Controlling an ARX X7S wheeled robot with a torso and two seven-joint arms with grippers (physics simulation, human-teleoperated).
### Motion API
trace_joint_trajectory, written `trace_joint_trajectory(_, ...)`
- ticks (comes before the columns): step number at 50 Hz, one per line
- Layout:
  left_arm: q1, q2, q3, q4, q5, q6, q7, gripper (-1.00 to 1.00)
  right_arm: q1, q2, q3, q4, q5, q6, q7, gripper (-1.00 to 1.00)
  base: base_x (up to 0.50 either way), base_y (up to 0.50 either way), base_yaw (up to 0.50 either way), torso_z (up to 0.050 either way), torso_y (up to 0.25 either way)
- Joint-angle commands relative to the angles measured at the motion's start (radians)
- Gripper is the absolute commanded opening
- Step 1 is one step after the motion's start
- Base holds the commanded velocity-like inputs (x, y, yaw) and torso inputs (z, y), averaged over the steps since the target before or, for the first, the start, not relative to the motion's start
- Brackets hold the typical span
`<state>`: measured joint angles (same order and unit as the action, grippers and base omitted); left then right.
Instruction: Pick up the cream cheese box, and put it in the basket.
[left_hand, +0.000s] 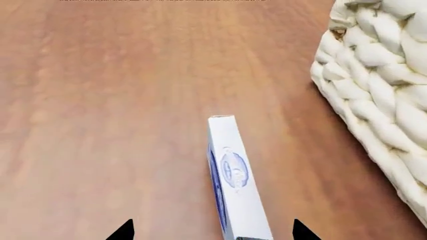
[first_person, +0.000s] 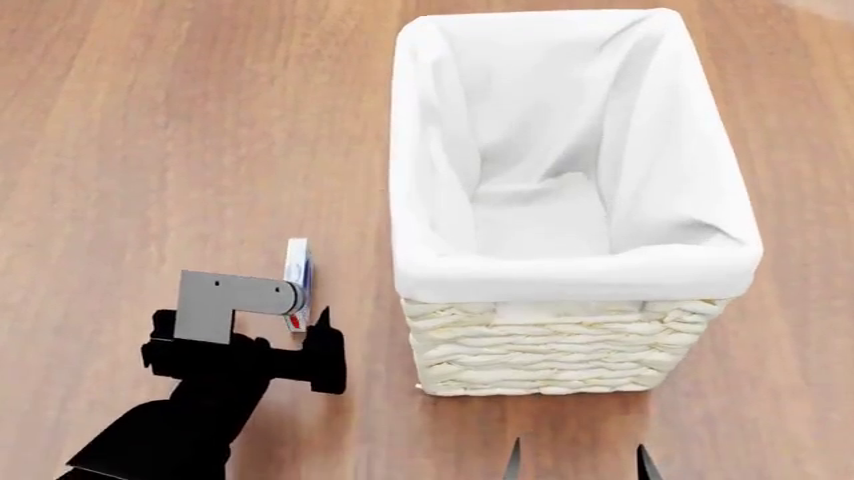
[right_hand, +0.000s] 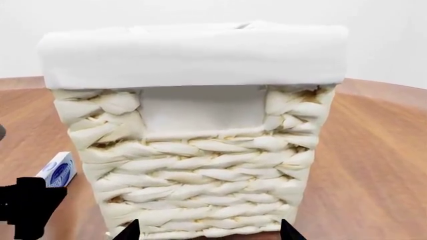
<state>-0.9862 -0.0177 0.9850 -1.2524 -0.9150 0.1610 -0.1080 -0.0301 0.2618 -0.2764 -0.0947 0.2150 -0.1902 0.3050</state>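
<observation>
Sim render, tabletop: the robot's left gripper (first_person: 310, 318) closes in on the cream cheese box (first_person: 296, 268), which stands on its narrow edge on the wooden table (first_person: 160, 120), just beside the basket (first_person: 561, 350) and apart from it. From the left wrist cam the box (left_hand: 233, 180) runs lengthwise between the 2 dark fingertips (left_hand: 122, 231), w/ clear gaps on both sides, so the jaws are spread and nothing is gripped yet. In the head view the arm's body covers the box's near end; whether the tips have reached table height can't be told.

The right gripper (first_person: 577, 458) hangs idle in front of the basket's short wall, tips parted, holding nothing; its cam is filled by the woven side (right_hand: 200, 175) and the white liner (right_hand: 193, 50) folded over the rim, w/ the box (right_hand: 59, 170) peeking in at 1 side.

Progress, as judged: approach approx. done; the squeeze, lift, carry over the rim and drop are all left. The basket's inside shows only cloth.
</observation>
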Motion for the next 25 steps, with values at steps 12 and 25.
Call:
trace_joint_trajectory(12,-0.04,0.017,0.291,-0.049,-0.315,0.067,0.033,1.0,0.003,-0.01,0.004,0.009,-0.007,0.002,-0.007,1.0,0.0,0.0,0.0,0.0,0.0)
trace_joint_trajectory(25,-0.024,0.016,0.333,-0.056,-0.359,0.112,0.027,-1.0,0.001,-0.006,-0.005,0.008,-0.005,0.0,-0.005,1.0,0.0,0.0,0.0,0.0,0.0)
